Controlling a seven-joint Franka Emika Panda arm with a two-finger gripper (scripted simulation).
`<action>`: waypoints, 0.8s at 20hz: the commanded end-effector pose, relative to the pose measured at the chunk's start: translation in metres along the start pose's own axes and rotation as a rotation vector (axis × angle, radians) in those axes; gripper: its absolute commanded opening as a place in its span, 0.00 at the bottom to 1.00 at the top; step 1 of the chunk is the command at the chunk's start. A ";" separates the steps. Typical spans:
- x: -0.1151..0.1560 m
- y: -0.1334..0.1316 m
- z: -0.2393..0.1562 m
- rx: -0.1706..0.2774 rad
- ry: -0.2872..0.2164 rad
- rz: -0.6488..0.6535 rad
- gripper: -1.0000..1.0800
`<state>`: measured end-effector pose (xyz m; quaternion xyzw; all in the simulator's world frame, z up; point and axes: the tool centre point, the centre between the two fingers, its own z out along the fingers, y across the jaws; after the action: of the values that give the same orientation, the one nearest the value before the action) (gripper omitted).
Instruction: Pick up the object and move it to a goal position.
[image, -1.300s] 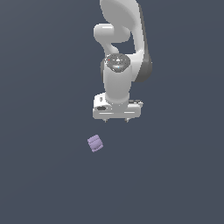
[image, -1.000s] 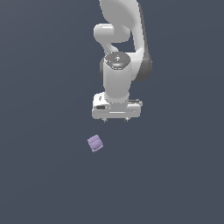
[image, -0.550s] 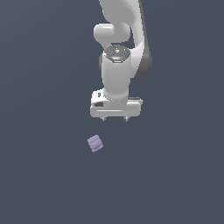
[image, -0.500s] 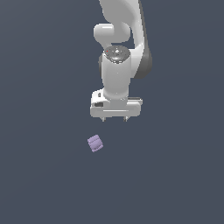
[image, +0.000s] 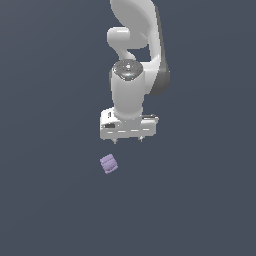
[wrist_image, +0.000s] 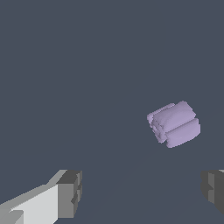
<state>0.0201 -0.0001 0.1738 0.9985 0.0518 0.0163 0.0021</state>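
Carefully, I'd center my wide-open, empty hand (image: 127, 142) over the object (image: 108, 164), lower left of it, before descending.

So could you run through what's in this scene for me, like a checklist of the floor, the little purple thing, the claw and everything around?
Surface: plain dark grey-blue ground, no marks.
Job's thing: small lilac ridged lump lying on the ground, untouched.
Clutter: nothing seen.
Gripper: white gripper hangs off the ground, apart from the lump, which lies toward the exterior view's left of it; fingers spread wide, nothing between them.
Cables: nothing seen.
Surroundings: only the white arm rising behind the gripper; no goal marker visible.
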 end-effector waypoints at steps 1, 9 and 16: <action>0.003 0.007 0.006 -0.001 -0.003 -0.034 0.96; 0.015 0.037 0.034 -0.001 -0.015 -0.189 0.96; 0.023 0.065 0.060 0.005 -0.024 -0.327 0.96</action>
<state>0.0490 -0.0576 0.1198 0.9799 0.1992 0.0042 0.0036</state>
